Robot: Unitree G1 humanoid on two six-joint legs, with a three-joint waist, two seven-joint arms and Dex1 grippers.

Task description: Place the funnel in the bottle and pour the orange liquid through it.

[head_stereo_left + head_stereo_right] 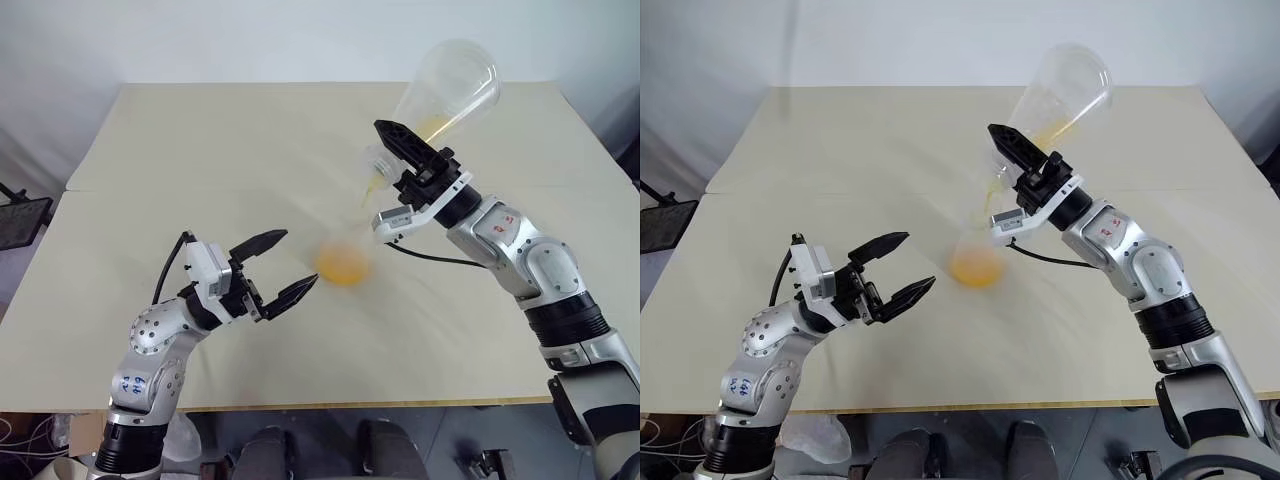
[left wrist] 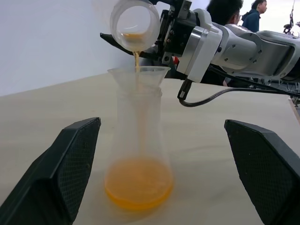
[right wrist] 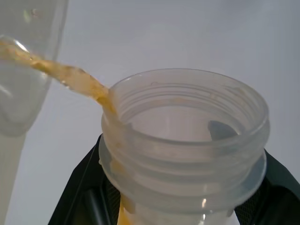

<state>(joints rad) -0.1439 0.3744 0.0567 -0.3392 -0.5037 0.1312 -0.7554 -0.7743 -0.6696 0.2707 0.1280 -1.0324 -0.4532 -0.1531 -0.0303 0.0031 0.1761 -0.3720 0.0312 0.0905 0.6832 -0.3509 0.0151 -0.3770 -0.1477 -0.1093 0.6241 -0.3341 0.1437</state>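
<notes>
On the table point(image 1: 150, 180), the right pincer point(image 1: 398, 148) is clamped on the neck of a big clear flask point(image 1: 450, 90), tipped so orange liquid point(image 2: 138, 183) streams into the funnel point(image 2: 138, 76) sitting in the bottle point(image 2: 139, 140). Left pincer point(image 1: 281, 268) hangs just beside the bottle, fingers wide apart.

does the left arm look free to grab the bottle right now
Probably yes. The left tool is open and faces the bottle with bare table between. The funnel sits in its neck and the right tool pours from above, off to the far side.
</notes>
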